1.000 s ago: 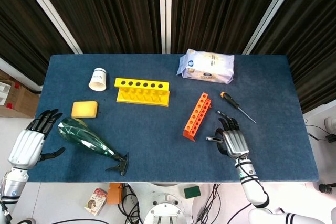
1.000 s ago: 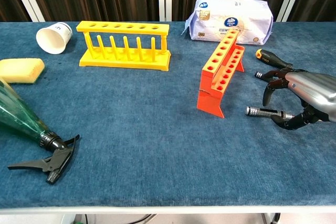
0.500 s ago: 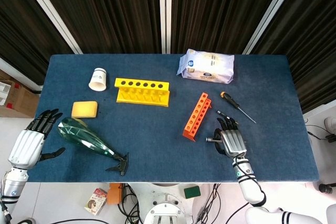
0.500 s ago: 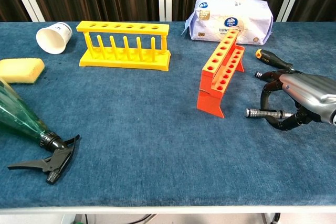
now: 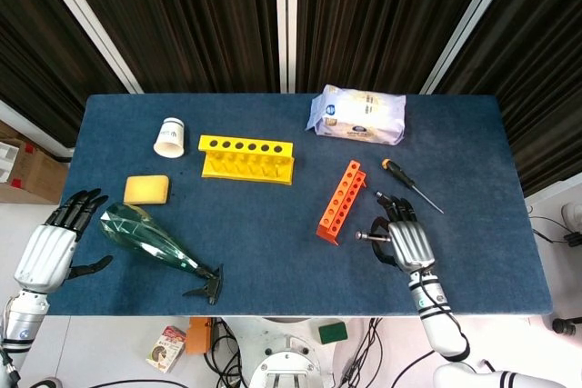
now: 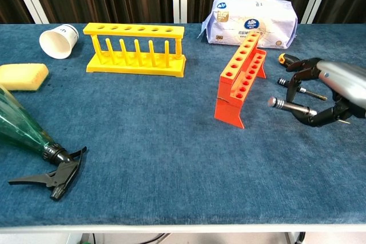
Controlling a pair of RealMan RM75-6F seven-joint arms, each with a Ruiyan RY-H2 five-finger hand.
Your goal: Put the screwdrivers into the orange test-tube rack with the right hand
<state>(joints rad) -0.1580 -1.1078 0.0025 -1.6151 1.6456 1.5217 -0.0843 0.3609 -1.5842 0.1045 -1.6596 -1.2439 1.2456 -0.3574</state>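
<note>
Cup (image 5: 169, 136) left of yellow rack (image 5: 246, 158)

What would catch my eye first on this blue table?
Probably the metal right hand at the table's right edge, holding a small silver-handled screwdriver just beside the orange test-tube rack. After that, the bright yellow rack toward the back left, and the green spray bottle lying on its side at front left.
</note>
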